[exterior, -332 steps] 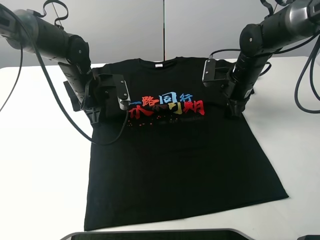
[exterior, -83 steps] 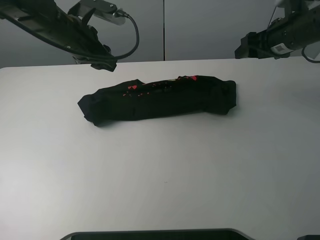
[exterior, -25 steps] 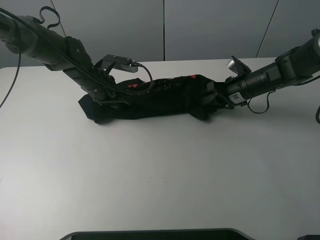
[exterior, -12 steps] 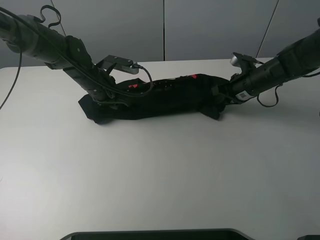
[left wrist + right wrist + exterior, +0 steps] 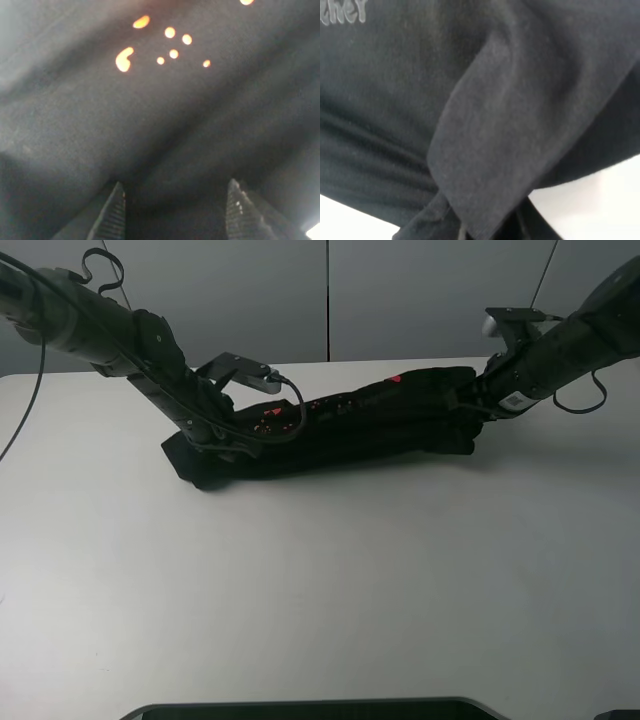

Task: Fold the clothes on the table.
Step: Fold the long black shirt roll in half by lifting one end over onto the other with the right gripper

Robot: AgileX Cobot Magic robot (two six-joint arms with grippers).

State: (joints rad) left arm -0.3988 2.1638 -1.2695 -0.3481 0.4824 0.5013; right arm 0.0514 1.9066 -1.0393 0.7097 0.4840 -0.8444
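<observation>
Jaws on your left gripper (image 5: 172,205) stand spread against the bundled T-shirt (image 5: 340,430); your right gripper (image 5: 472,403) pinches its raised end above the white table (image 5: 320,580).

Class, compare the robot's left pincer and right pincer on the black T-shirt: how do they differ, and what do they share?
The left pincer has its fingers apart over smooth cloth; the right pincer pinches a bunched fold. The left works near the T-shirt's left end, the right at its right end. Both are at the same bundled shirt on the table.
</observation>
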